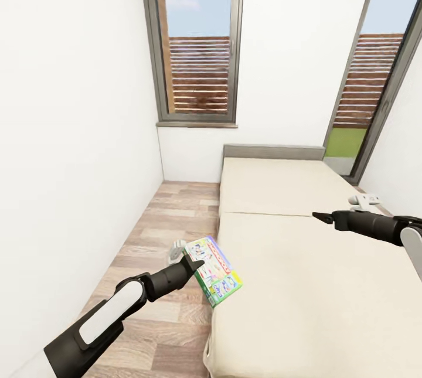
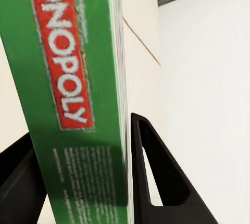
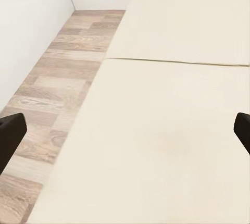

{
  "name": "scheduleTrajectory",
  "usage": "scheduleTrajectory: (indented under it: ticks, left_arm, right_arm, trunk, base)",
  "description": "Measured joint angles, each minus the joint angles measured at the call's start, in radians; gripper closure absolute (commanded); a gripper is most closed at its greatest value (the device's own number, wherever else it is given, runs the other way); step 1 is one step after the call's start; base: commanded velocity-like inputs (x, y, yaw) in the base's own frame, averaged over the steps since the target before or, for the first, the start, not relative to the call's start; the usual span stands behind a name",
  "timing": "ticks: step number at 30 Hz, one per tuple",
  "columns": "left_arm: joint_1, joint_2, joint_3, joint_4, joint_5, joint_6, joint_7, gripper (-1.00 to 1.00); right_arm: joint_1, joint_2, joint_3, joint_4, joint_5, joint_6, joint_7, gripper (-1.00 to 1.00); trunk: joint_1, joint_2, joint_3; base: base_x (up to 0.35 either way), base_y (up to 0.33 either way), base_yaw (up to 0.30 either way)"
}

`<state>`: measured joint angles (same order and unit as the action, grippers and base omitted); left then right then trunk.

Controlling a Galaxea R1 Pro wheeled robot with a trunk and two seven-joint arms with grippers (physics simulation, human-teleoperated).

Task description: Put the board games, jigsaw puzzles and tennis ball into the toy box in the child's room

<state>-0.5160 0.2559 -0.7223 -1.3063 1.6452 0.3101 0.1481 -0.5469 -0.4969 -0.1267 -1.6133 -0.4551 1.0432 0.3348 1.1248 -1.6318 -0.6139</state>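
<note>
A green Monopoly board game box (image 1: 214, 270) hangs tilted over the left edge of the cream bed (image 1: 310, 284), with my left gripper (image 1: 196, 264) shut on it. In the left wrist view the box (image 2: 73, 94) stands edge-on between the two black fingers (image 2: 156, 182), its red name strip facing the camera. My right gripper (image 1: 318, 216) hovers over the right side of the bed, pointing left. It is open, its black fingertips (image 3: 9, 135) spread wide above bare mattress (image 3: 172, 130) with nothing between them.
A narrow strip of wooden floor (image 1: 158, 231) runs between the white left wall (image 1: 70, 149) and the bed. A window (image 1: 198, 44) is in the far wall above a grey headboard (image 1: 273, 152), and a glass door (image 1: 375, 85) stands at the right.
</note>
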Motion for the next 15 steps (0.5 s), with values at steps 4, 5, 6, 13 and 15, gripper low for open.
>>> scheduleTrajectory:
  ticks: [4, 5, 6, 13, 15]
  left_arm:
    - [0.0, 0.001, 0.0, 0.0, 0.0, 0.0, 0.0, 1.0]
    - [0.0, 0.001, 0.0, -0.001, 0.001, 0.0, 0.0, 1.0]
    - [0.0, 0.001, 0.001, -0.001, 0.001, 0.0, 0.0, 1.0]
    - [0.0, 0.001, 0.001, -0.001, 0.001, 0.0, -0.001, 1.0]
    - [0.0, 0.001, 0.001, -0.001, 0.002, -0.003, -0.001, 1.0]
  right_arm:
    - [0.0, 0.0, -0.002, 0.0, -0.001, 0.0, 0.001, -1.0]
    - [0.0, 0.0, -0.003, 0.0, -0.002, 0.0, 0.001, -1.0]
    - [0.0, 0.0, -0.003, 0.0, -0.002, 0.0, 0.001, -1.0]
    - [0.0, 0.0, -0.004, 0.0, -0.002, 0.0, 0.0, -1.0]
    - [0.0, 0.0, -0.004, 0.0, -0.002, 0.0, 0.0, -1.0]
  trunk:
    - [-0.015, 0.028, 0.014]
    - [-0.019, 0.035, 0.018]
    - [-0.023, 0.042, 0.021]
    - [-0.05, 0.091, 0.043]
    - [-0.058, 0.105, 0.049]
  base:
    - [0.0, 0.0, 0.026]
    - [0.0, 0.0, 0.009]
    - [0.0, 0.0, 0.044]
    - [0.0, 0.0, 0.268]
    - [0.0, 0.0, 0.293]
